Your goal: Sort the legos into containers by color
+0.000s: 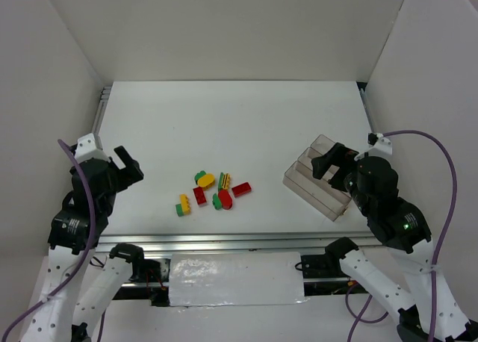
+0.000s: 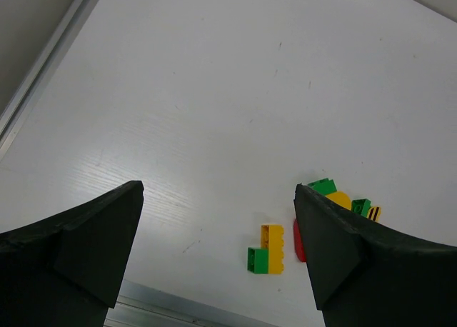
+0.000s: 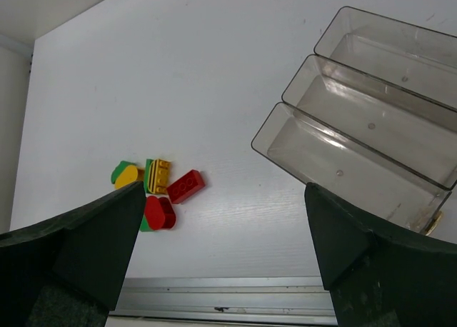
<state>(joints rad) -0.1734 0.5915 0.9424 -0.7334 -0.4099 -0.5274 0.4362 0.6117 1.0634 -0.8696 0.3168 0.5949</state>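
Note:
Several small legos lie clustered mid-table: a yellow and green pair (image 1: 184,205), a red brick (image 1: 200,196), a yellow rounded one on green (image 1: 204,179), a red rounded one (image 1: 224,199), a red brick (image 1: 241,189). The clear three-compartment tray (image 1: 317,179) stands at the right, all compartments empty (image 3: 371,138). My left gripper (image 1: 128,168) is open and empty, left of the pile; the yellow and green pair (image 2: 270,250) lies between its fingers in the left wrist view. My right gripper (image 1: 328,163) is open and empty above the tray.
White walls enclose the table on three sides. A metal rail (image 1: 224,242) runs along the near edge, and another rail (image 2: 43,63) along the left edge.

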